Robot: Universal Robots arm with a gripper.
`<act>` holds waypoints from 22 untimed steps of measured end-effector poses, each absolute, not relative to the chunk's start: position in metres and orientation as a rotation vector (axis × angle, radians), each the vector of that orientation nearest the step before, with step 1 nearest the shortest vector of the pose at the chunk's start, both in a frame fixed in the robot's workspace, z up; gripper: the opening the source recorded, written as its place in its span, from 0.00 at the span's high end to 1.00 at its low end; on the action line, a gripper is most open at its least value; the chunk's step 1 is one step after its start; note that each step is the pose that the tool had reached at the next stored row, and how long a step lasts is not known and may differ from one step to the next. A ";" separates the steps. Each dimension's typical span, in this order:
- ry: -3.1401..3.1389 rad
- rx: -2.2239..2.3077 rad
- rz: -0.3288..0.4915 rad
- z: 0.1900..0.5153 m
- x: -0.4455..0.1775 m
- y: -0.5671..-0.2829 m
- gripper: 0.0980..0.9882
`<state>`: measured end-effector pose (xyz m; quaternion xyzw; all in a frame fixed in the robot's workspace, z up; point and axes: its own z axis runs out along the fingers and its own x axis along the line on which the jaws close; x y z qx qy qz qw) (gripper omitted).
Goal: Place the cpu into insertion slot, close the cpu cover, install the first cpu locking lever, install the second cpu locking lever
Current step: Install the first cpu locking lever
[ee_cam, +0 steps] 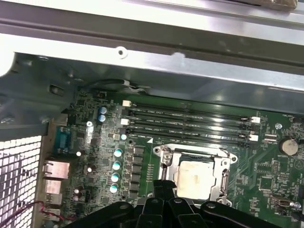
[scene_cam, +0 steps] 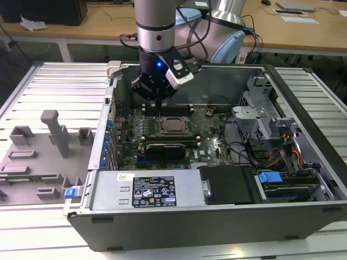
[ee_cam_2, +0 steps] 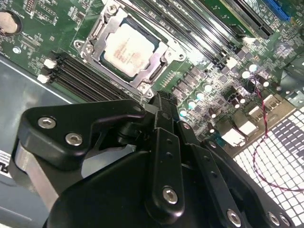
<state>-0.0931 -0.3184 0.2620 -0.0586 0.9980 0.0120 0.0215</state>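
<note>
The cpu [ee_cam_2: 129,47], a dull silver square, lies flat in the insertion slot [ee_cam_2: 83,45] on the green board. The cpu cover [ee_cam_2: 101,29] lies down over it as a silver frame, and the chip shows through its window. Thin lever rods run along the frame's sides; whether they are latched I cannot tell. My gripper [ee_cam_2: 160,102] hovers just off one corner of the socket, shut, with nothing in it. In the first wrist view the cpu [ee_cam: 195,178] sits right beyond the gripper [ee_cam: 165,184]. In the exterior view the gripper [scene_cam: 159,102] hangs over the board just behind the cpu [scene_cam: 173,126].
Long black memory slots [ee_cam: 190,124] run beside the socket. A black card [scene_cam: 165,146] lies in front of it, with the power supply [scene_cam: 146,189] nearer still. A drive cage [scene_cam: 260,116] and cables fill the exterior view's right. A grey fixture tray [scene_cam: 38,157] lies outside the case.
</note>
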 end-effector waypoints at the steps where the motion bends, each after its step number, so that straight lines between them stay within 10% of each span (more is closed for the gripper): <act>1: 3.093 -0.182 0.037 0.262 -0.094 -0.318 0.99; 22: 3.052 -0.175 0.272 0.261 -0.106 -0.318 0.99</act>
